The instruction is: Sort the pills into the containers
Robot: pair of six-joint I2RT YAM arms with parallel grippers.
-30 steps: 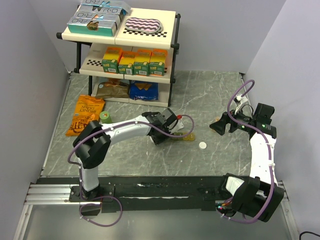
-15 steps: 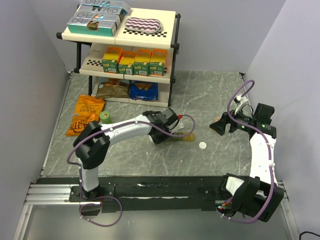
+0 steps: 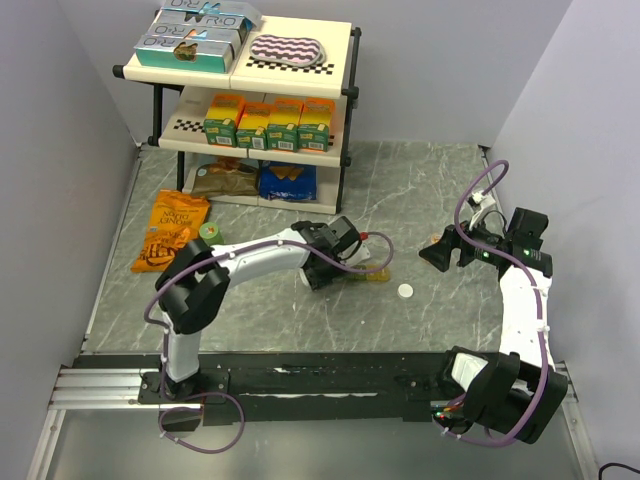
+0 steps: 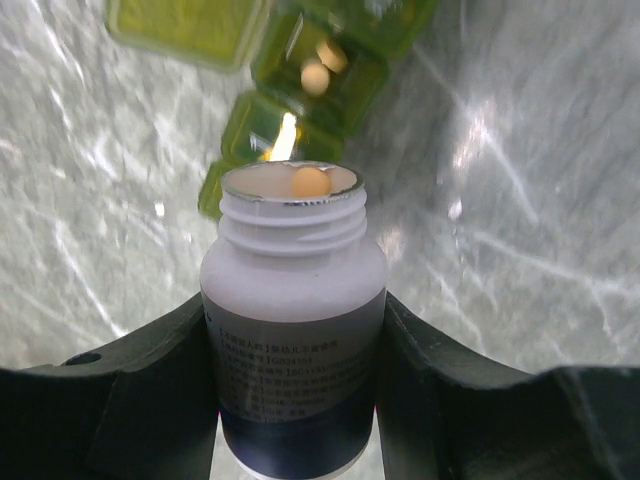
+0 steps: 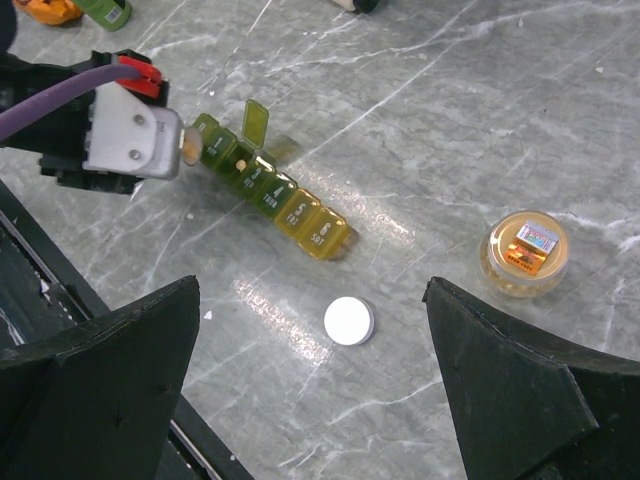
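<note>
Left end effector [image 4: 293, 345] grips a rigid, likely light pill bottle [image 4: 293, 290] mid-body, containers [image 5: 300, 212] just ahead; right end effector [image 5: 312, 295] gapes empty.

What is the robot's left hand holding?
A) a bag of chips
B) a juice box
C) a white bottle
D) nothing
C: the left gripper is closed on an open white bottle, with a pill showing at its mouth.

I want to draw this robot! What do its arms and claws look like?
The left arm and right arm have white links and black joints, each with a looping purple cable. The left gripper and right gripper are black, with two fingers.
</note>
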